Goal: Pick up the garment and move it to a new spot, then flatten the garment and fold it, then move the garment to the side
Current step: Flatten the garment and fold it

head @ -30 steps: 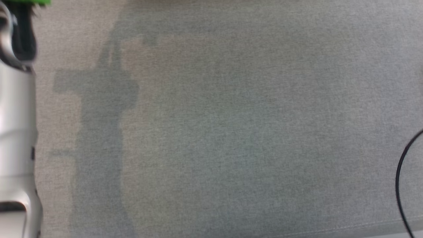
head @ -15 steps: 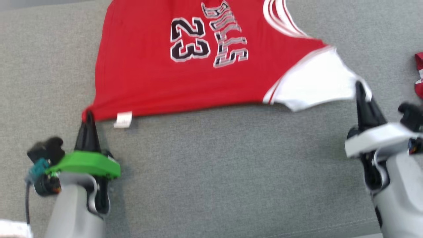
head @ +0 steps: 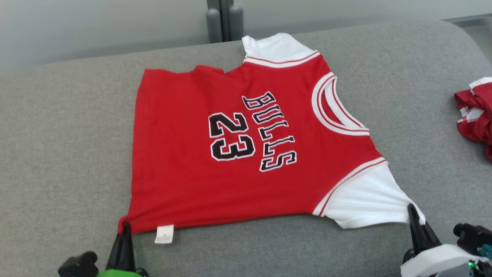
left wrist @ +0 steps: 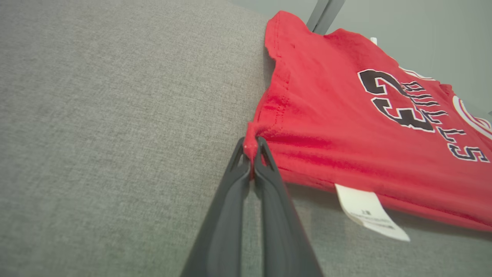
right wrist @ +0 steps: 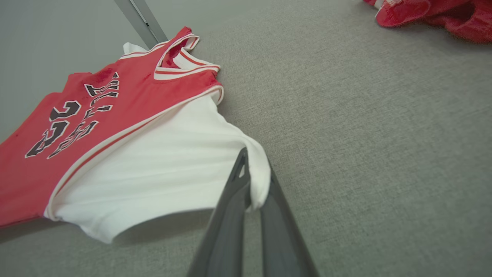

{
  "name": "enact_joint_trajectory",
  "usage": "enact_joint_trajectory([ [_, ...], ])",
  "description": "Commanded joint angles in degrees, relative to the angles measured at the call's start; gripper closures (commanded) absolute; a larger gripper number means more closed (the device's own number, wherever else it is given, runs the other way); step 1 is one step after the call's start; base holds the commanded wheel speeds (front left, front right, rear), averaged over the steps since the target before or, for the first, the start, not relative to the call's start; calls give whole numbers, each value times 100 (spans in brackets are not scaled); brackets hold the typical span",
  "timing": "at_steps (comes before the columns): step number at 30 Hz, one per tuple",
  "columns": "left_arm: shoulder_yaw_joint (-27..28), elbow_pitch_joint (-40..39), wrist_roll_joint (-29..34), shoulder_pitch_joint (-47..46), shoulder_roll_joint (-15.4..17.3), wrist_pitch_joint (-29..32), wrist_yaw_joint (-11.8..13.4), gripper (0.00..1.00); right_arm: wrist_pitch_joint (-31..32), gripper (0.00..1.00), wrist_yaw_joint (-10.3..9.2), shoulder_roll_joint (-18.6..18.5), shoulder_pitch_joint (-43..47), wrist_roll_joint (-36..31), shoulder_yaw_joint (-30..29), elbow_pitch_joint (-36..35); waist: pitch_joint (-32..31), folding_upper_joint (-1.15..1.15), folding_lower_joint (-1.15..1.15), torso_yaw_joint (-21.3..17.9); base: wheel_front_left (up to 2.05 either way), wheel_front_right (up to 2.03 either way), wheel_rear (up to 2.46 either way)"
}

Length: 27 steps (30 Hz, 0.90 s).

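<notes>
1. The red short-sleeved jersey with white sleeves (head: pixel 238 154) lies spread out, printed side up, in the middle of the grey upholstered cushion (head: pixel 57 154). It reads "BULLS" nearer the collar and "23" beneath, in black letters edged with white.
2. A small white care tag (head: pixel 164 234) hangs from the near side edge close to the hem corner. Its print is too fine to read.
3. The left jaws are closed, with the red hem corner pinched between the dark fingers (left wrist: pixel 226 215). The head view's bottom edge cuts off the arm behind them.
4. The right jaws are closed on the edge of the near white sleeve (right wrist: pixel 161 169). Cloth folds over one fingertip and hides it.
5. A crumpled red-and-white cloth (head: pixel 476 115) lies well apart at the right, cut off by the frame.
</notes>
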Motion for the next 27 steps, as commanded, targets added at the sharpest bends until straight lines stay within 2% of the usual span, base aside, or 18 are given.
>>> enact_joint_trajectory([
  [1, -11, -103, -2, 284, 72, -32, 28, 100, -25, 100, -39, -17, 244, 18, -64, -16, -397, 0, 0, 82, 0, 0, 0],
  [7, -383, -590, -48, 1008, 65, -31, 107, 100, -24, 100, -36, 41, 892, 92, -95, -122, -641, 0, 0, 197, 0, 0, 0],
  [12, -638, -1067, 47, 1066, 61, -31, 123, 100, -25, 100, -35, 91, 1031, 166, -187, -388, -538, 0, 0, 284, 0, 0, 0],
  [20, -679, -1393, 59, 237, 60, -25, 234, 100, -25, 100, -30, 83, 36, 178, -55, -834, -55, 0, 0, 302, 0, 0, 0],
  [27, -640, -1118, 120, -566, 58, -25, 207, 100, -25, 100, -29, 80, -1231, -15, -11, -525, 408, 0, 0, 282, 0, 0, 0],
])
